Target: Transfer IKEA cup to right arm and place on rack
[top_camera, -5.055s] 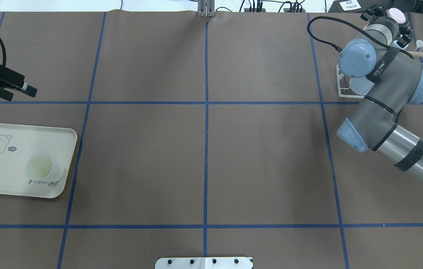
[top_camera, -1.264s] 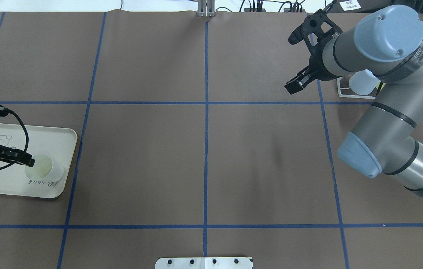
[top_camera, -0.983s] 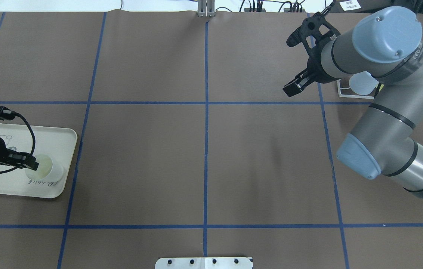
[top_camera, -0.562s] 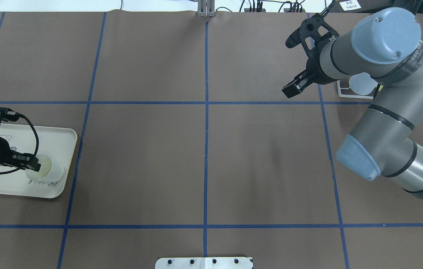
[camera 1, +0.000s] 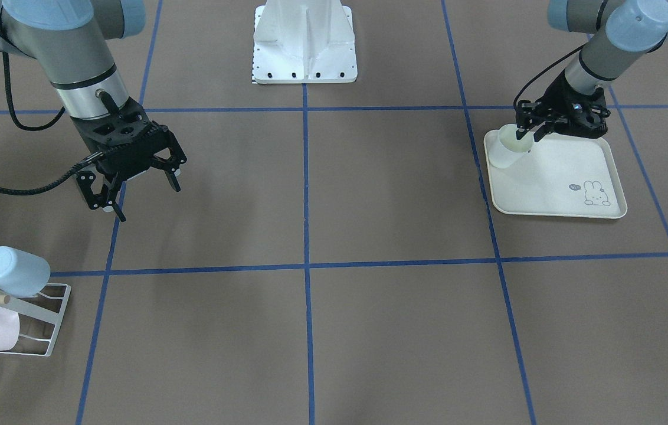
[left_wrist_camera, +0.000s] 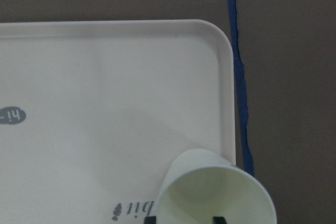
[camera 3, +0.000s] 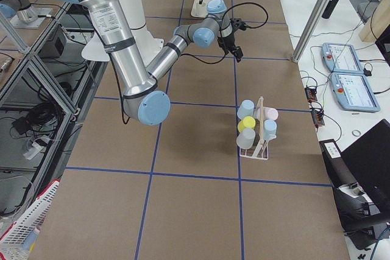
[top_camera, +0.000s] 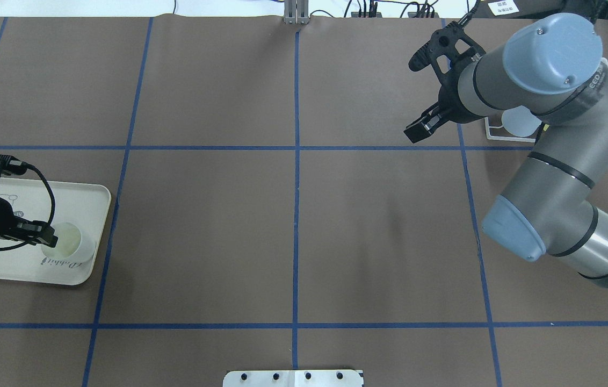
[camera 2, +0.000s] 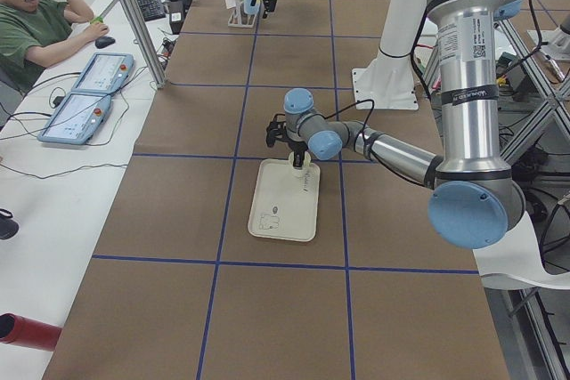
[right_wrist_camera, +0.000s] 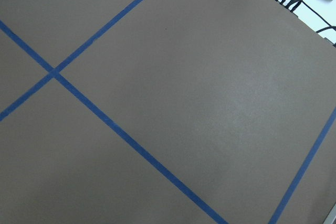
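Observation:
The pale green IKEA cup [top_camera: 73, 244] stands upright near the inner edge of the cream rabbit tray [top_camera: 86, 201]; it also shows in the front view [camera 1: 502, 154] and the left wrist view [left_wrist_camera: 210, 187]. My left gripper [top_camera: 49, 240] is low at the cup's rim, open, with one finger inside the cup and one outside against its wall [camera 1: 527, 138]. My right gripper [top_camera: 412, 97] hangs open and empty above the table, just left of the rack [camera 1: 146, 200]. The white wire rack [camera 3: 261, 141] holds several cups and is mostly hidden by my right arm in the overhead view.
Blue, yellow, pink and clear cups hang on the rack [camera 1: 39, 319] beside a wooden dowel [camera 3: 261, 114]. The robot's white base plate [camera 1: 304, 41] is at the table's near edge. An operator [camera 2: 40, 28] sits at the far side with tablets.
My left gripper came down from the far left to the cup's rim. My right arm swung off the rack toward the middle, gripper open. The cup has just shifted slightly right on the tray.

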You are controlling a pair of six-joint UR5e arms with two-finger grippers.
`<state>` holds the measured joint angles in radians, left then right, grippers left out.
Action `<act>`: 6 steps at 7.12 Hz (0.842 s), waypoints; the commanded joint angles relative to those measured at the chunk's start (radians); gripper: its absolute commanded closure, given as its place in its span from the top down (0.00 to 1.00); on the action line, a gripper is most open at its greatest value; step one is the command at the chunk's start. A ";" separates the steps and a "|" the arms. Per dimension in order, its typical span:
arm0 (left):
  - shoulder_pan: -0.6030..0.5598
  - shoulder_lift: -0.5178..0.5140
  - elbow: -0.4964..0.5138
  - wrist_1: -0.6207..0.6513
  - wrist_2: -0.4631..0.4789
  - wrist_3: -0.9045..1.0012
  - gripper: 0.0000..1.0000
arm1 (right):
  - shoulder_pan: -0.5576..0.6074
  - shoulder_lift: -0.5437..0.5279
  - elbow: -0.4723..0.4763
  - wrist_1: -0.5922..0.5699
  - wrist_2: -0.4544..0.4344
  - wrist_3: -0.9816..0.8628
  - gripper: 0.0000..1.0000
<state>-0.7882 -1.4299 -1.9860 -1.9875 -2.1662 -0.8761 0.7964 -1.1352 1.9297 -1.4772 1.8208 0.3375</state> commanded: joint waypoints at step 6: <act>0.003 -0.011 0.030 0.002 0.000 0.000 0.00 | -0.011 0.000 0.000 0.002 0.000 0.000 1.00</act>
<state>-0.7855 -1.4394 -1.9557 -1.9849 -2.1660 -0.8759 0.7872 -1.1351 1.9285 -1.4758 1.8198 0.3375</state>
